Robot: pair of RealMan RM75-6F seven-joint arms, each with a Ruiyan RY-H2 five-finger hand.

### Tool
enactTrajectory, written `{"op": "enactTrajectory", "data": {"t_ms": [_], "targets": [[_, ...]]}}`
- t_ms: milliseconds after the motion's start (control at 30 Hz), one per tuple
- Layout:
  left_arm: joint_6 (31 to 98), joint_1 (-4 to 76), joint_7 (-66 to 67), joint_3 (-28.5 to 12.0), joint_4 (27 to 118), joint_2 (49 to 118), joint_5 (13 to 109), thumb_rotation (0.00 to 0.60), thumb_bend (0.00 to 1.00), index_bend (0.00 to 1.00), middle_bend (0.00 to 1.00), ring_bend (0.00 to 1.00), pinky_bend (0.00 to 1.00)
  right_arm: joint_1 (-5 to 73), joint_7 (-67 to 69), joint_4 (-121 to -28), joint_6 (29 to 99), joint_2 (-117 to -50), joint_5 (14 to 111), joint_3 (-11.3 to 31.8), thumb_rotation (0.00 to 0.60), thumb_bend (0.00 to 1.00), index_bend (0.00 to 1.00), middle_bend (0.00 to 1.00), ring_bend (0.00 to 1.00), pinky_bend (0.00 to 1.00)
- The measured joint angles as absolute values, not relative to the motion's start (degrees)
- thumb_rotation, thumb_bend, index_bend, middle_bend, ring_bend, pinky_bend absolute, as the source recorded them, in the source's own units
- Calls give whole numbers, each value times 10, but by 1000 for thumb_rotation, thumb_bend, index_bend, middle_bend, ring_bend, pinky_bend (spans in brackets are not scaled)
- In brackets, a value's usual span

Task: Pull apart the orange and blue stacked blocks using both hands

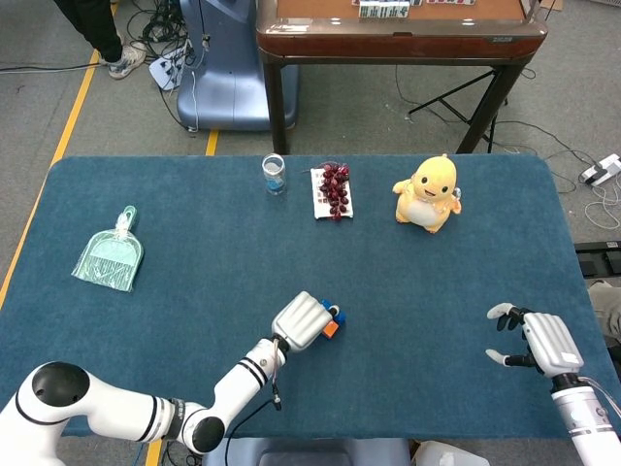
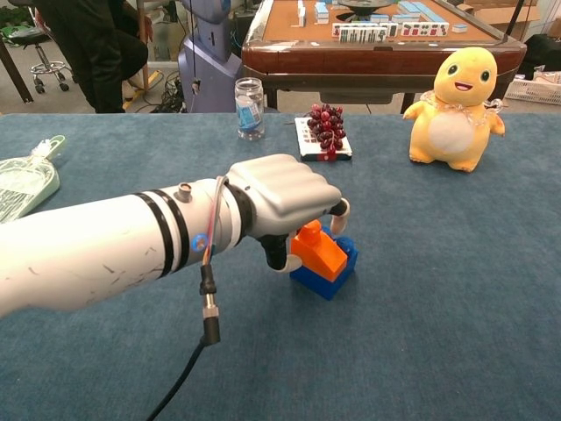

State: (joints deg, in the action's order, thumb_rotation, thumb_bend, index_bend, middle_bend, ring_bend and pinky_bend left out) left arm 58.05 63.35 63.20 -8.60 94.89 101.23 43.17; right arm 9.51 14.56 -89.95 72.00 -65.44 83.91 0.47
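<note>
Fingers (image 2: pixel 340 210) of left hand (image 2: pixel 280 197) over orange block (image 2: pixel 319 251), tilted on blue block (image 2: pixel 329 272).

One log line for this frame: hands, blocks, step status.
left hand: partly open over orange block | right hand: open, far from stack | blue block: on table, under orange | split: not yet done

I see a bright orange block (image 2: pixel 319 250) stacked on a blue block (image 2: pixel 326 276), both on the deep teal table (image 1: pixel 194 272). My left hand (image 2: pixel 282 196) is pale grey, its white forearm ringed with black bands. Far right sits a yellow duck toy (image 2: pixel 454 110) with a white belly; far left lies a mint-green dustpan (image 1: pixel 110 260).
</note>
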Motion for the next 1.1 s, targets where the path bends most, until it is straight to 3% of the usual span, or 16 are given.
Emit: {"op": "enactTrajectory", "data": {"t_ms": [867, 1100], "targets": [[596, 646, 592, -70, 920, 1028, 440, 600, 376, 449, 1000, 1000, 1000, 98, 149, -892, 713, -661, 838, 4, 600, 0, 381, 502, 452, 554], [599, 644, 579, -68, 918, 1028, 445, 600, 376, 528, 1000, 1000, 1000, 98, 152, -890, 713, -662, 840, 4, 600, 0, 381, 502, 452, 554]]}}
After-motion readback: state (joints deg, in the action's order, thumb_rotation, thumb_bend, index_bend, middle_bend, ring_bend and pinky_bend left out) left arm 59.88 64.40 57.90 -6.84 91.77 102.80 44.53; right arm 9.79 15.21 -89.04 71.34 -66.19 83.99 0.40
